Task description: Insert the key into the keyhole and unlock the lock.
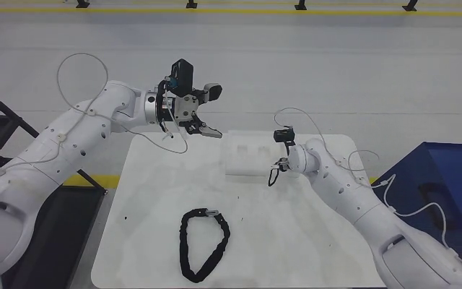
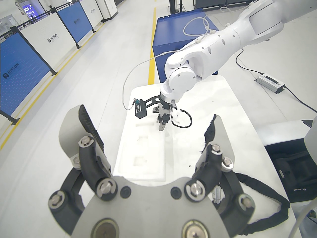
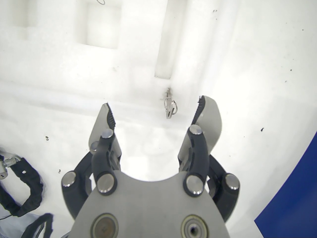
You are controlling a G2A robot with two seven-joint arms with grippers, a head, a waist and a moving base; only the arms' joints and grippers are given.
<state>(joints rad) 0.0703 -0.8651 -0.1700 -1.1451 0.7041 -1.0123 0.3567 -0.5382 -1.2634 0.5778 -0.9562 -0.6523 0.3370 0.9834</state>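
Observation:
A small silver key [image 3: 169,106] with a ring sticks out of a white foam block [image 3: 138,63], just below a long slot. My right gripper [image 3: 154,105] is open and close over the block, with the key between its fingers, nearer one of them and untouched. The black fabric-covered chain lock [image 1: 204,242] lies in a loop on the near part of the white table [image 1: 303,246]; its metal lock end [image 3: 7,164] faces the block. My left gripper [image 1: 214,112] is open and empty, held high over the table's far left corner.
The foam block [image 1: 249,155] at the table's back middle has several recesses, and a thin loose ring [image 3: 100,0] lies on it. A blue cabinet [image 1: 426,180] stands right of the table. A black frame [image 1: 22,130] stands at its left.

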